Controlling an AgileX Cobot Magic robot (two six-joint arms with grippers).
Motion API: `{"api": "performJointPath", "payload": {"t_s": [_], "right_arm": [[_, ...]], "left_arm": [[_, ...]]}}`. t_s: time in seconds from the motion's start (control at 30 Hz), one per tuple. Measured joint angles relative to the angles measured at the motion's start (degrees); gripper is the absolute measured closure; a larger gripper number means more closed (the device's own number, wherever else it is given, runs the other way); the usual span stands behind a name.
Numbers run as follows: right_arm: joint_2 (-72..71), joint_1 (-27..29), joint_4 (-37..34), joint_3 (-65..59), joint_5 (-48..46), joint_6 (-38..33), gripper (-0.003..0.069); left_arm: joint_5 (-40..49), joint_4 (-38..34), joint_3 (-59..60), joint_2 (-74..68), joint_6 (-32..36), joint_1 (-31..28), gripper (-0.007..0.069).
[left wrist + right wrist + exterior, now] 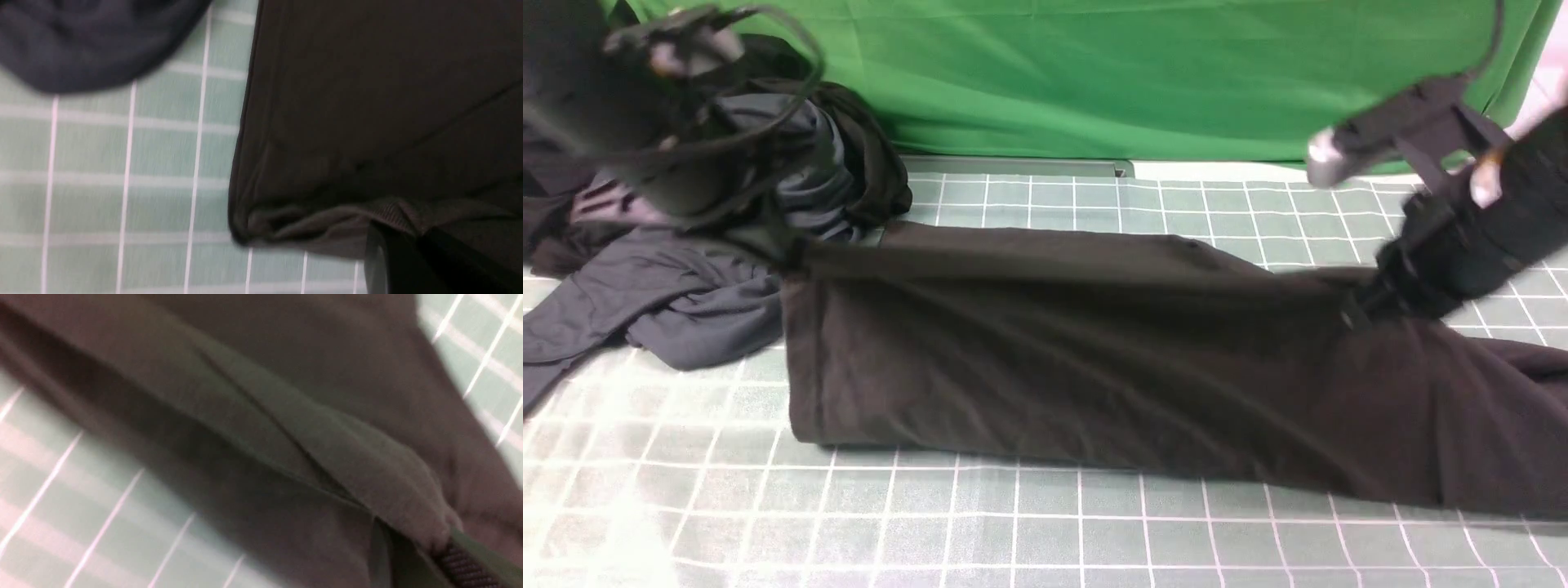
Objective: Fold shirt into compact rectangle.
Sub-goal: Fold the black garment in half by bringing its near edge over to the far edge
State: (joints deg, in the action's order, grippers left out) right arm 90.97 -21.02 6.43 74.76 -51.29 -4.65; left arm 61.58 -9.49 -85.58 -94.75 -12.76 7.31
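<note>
Shirt [1078, 359]: dark, lying lengthwise on desk [1013, 531]. Left gripper [794, 256] and right gripper [1356, 315] each pinch its raised far edge; I judge both should travel away from me and down, cloth taut.

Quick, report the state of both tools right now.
Left tool: closed, pinching a corner of the shirt.
Right tool: closed, gripping the shirt's raised edge.

The shirt [1094, 351] barred the table's [1013, 531] middle; a pile [686, 310] blocked its far left corner; the near edge lay open.
</note>
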Motion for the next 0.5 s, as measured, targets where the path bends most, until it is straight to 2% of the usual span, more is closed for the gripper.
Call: {"api": "performJointPath", "payload": {"t_s": [0.2,0.5], "right_arm": [[14.9,3.8,-0.1,12.0,2.5,-1.3,0.0633],[27.9,4.6,0.1,19.9,10.7,-1.1,0.0633]], "left_arm": [[2.0,0.6,-17.3,-16.9,0.1,-1.2,0.0613],[3.1,4.0,-38.7,-35.8,0.2,-1.5,0.0613]]}}
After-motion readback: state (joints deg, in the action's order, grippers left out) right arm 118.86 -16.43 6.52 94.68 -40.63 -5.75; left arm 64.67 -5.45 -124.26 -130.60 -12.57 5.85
